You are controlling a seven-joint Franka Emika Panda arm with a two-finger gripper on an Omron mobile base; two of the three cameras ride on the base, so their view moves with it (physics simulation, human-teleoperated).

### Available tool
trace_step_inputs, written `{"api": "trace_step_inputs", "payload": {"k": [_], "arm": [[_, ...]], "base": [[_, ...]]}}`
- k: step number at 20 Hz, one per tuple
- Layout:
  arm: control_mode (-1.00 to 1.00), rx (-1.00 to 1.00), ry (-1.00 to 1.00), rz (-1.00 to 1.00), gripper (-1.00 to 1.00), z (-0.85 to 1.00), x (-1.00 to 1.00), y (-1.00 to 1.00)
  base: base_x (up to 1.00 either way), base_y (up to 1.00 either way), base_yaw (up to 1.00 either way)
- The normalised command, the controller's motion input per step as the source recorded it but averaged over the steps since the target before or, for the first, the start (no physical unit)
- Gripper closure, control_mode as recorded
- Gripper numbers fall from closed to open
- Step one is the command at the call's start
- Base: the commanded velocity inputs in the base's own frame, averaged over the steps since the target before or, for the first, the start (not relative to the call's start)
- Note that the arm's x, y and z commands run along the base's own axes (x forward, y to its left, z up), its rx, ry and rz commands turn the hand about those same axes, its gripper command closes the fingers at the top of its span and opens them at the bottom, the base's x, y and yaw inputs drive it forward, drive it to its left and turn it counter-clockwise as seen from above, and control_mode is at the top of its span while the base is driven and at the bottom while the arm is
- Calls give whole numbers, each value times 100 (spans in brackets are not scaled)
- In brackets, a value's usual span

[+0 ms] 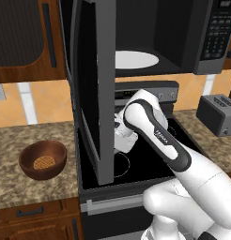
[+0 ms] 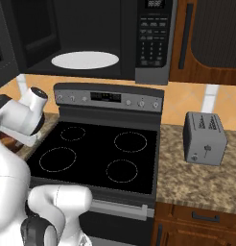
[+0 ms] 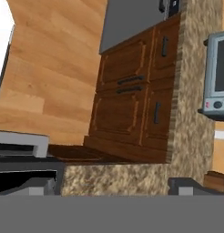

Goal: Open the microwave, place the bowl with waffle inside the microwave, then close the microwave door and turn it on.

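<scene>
Black glass of the microwave door point(image 1: 91, 89) swung fully out, edge-on in the left base view; cavity of the microwave point(image 2: 91, 36) exposed, white turntable point(image 2: 85, 60) bare. Opening step judged done.

Relative to the stove point(image 2: 98, 153): microwave directly above it; bowl point(image 1: 42, 159) on the granite counter point(image 1: 23, 140) to its left, upright, waffle point(image 1: 44, 162) lying flat in the bottom; toaster point(image 2: 204, 138) on the counter to its right, well apart from the work.

Arm bent low over the stove's left side, behind the open door. Hand view tilted, looking across counter edge and brown cabinet fronts (bowl not in it). Jaws spread wide, nothing between them.

Step in hand, as judged: moving to fetch the bowl.

Next move calls for: swinging left off the stove and round the door's lower edge, coming down over the bowl's rim, pinching one wall. Then a level lift, so the waffle stays put, and a path up onto the turntable clear of the door.
</scene>
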Motion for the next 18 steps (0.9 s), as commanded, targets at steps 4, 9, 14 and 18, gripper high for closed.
{"api": "trace_step_inputs", "payload": {"k": [4,9,14,18], "arm": [[-100,0,-23,15,-100,-24,44,35],[-100,0,-3,5,-100,-28,63,25],[-100,0,3,0,-100,-37,70,23],[-100,-1,0,0,-100,-29,48,34]], "base": [[0,0,0],[0,0,0],[0,0,0],[0,0,0]]}}
